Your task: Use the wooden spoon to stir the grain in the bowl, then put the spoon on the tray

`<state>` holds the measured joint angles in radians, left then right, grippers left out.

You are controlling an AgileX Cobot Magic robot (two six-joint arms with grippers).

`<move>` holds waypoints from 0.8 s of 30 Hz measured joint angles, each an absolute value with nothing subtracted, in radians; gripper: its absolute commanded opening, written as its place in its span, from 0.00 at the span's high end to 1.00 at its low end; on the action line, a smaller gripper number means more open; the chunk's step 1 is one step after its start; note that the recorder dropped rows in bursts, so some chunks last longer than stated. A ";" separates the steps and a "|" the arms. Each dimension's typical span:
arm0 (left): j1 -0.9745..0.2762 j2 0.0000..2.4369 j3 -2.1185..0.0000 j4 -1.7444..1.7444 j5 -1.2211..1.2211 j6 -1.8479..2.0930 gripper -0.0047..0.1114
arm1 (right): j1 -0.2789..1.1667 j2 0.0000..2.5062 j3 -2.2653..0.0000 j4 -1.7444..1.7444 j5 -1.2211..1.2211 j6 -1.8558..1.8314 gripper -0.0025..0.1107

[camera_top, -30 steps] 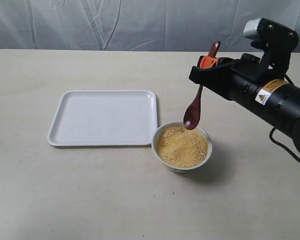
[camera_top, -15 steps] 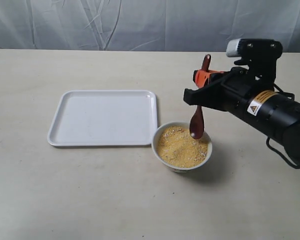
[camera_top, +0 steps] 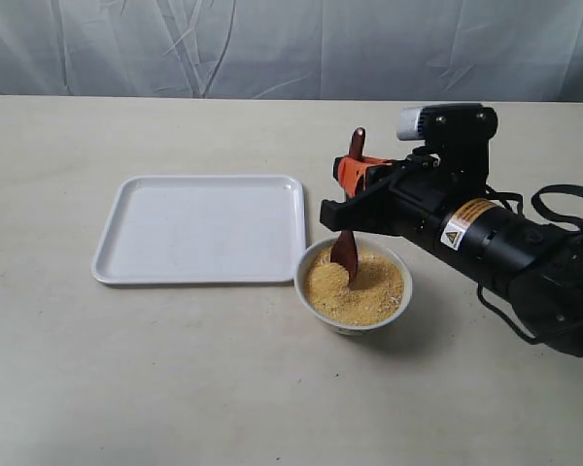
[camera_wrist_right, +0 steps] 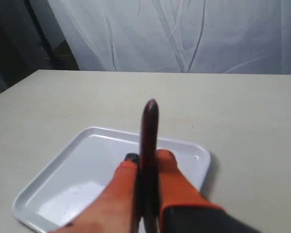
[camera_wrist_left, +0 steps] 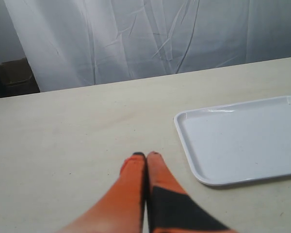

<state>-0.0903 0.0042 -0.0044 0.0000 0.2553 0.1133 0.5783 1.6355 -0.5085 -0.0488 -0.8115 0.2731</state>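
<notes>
The small white bowl of yellow-orange grain sits just off the white tray's near right corner. My right gripper is shut on the handle of the dark reddish-brown wooden spoon, which hangs nearly upright with its oval end dipped into the grain on the bowl's left side. In the right wrist view the spoon handle stands pinched in that gripper, above the tray. My left gripper is shut and empty over bare table beside the tray; it does not show in the exterior view.
A white curtain hangs behind the table's far edge. The right arm's black body and its cable stretch over the table to the right of the bowl.
The right arm has swung leftward and down with the spoon. The spoon's oval end went from hovering above the bowl's far rim to dipping into the grain.
</notes>
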 measured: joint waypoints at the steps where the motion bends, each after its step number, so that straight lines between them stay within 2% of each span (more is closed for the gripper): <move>1: -0.090 0.004 -0.004 0.000 0.255 0.113 0.96 | 0.579 1.629 -0.508 -0.051 -0.820 0.275 0.99; 14: -0.090 0.004 -0.004 0.000 0.255 0.113 0.96 | 0.579 1.538 -0.508 0.123 -0.707 0.007 0.99; 19: -0.090 0.004 -0.004 0.000 0.255 0.113 0.96 | 0.581 1.631 -0.508 0.086 -0.723 0.129 0.99; 24: -0.090 0.004 -0.004 0.000 0.255 0.113 0.96 | 0.583 1.618 -0.508 0.019 -0.780 0.244 0.99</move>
<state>-0.0903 0.0042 -0.0044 0.0000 0.2553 0.1133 0.5831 1.6179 -0.5085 0.0190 -0.7801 0.2439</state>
